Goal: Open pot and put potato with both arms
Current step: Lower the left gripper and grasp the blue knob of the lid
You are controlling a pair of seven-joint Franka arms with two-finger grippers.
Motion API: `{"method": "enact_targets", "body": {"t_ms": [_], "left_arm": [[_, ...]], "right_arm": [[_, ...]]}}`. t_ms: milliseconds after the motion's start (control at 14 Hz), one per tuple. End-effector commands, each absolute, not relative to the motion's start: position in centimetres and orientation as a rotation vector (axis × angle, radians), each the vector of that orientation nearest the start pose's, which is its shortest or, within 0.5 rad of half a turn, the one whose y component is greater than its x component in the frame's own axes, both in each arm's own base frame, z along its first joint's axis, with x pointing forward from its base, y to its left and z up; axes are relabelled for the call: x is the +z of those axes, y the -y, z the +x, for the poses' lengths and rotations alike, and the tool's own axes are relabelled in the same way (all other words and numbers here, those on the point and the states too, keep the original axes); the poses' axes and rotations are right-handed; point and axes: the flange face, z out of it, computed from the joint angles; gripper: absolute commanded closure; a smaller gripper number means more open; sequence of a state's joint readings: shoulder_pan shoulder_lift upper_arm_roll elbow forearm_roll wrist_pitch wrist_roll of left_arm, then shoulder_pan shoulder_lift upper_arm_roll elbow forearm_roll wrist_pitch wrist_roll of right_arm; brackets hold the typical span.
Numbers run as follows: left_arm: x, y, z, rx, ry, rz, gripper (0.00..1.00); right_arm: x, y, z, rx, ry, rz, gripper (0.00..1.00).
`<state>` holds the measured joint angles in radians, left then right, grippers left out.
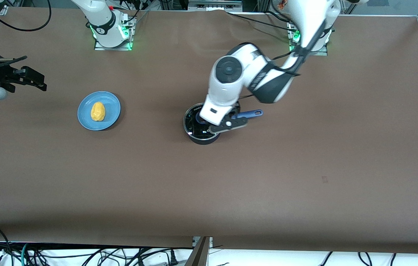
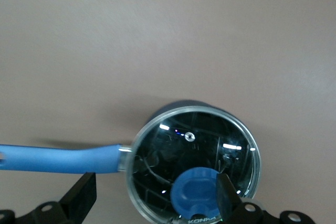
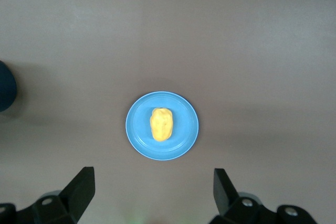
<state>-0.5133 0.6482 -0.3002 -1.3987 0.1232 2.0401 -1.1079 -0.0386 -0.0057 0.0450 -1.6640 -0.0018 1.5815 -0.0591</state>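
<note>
We see the left gripper directly over the pot, fingers spread wide and holding nothing; one finger overlaps the blue knob of the glass lid. Lettering at the lid's rim begins with "KON". The right gripper waits, wide open and empty, high over the potato on the blue plate, which sits toward the right arm's end of the table.

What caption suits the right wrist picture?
Open right claw hovering above a yellow potato on a blue plate.
</note>
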Motion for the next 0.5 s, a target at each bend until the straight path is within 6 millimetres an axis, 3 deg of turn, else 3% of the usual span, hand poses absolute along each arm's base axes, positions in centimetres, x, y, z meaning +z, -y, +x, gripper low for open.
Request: {"method": "enact_targets", "body": {"t_ms": [0,214,429], "left_arm": [[31.6,51.3,52.4,0.011,0.491,-3.152,0.0],[29.8,53.9,50.3,0.006,0.483,-3.167,0.0],[29.0,54.4,49.7,-0.02,0.477,-3.151,0.0]], "right_arm": [[58.7,-0.2,54.5,0.143,0.083,-3.12,0.0],[58.7,0.1,54.5,0.143,0.076,-3.12,0.0],[58.7,0.1,54.5,0.143,0.076,-3.12,0.0]]}}
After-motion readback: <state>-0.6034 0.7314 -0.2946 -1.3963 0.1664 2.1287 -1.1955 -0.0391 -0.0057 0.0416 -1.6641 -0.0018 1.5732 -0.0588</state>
